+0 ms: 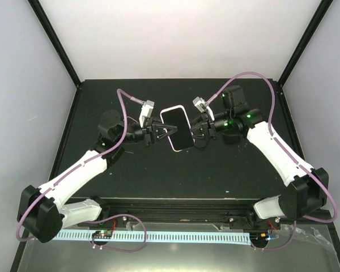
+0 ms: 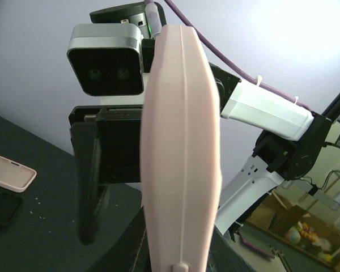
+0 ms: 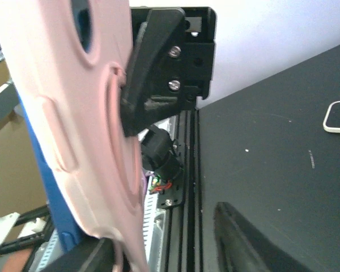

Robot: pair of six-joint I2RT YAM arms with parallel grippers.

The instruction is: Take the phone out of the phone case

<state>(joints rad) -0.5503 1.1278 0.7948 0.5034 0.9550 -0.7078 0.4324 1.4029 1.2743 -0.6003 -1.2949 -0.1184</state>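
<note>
The left of two robot arms holds a phone [image 1: 177,128], not yet out of its pink phone case [image 2: 181,147], between them over the middle of the black desk [image 1: 158,175]. It appears lifted clear of the surface. The left tool [image 1: 160,133] is clamped on the case's left long side, one finger [image 3: 150,73] pressed against the case's back. The right tool [image 1: 197,132] sits at the opposite side with its fingers apart, gripping nothing. The dark screen faces up. The long axis runs from the far side toward the arms, the near end leaning a little to the right. A blue edge [image 3: 48,170] beside the case's rim may be the phone's own side. The work looks to be at the separating step. The next move likely calls for the right tool to catch the case's lip or push the phone from behind, while the left tool keeps the case steady.
</note>
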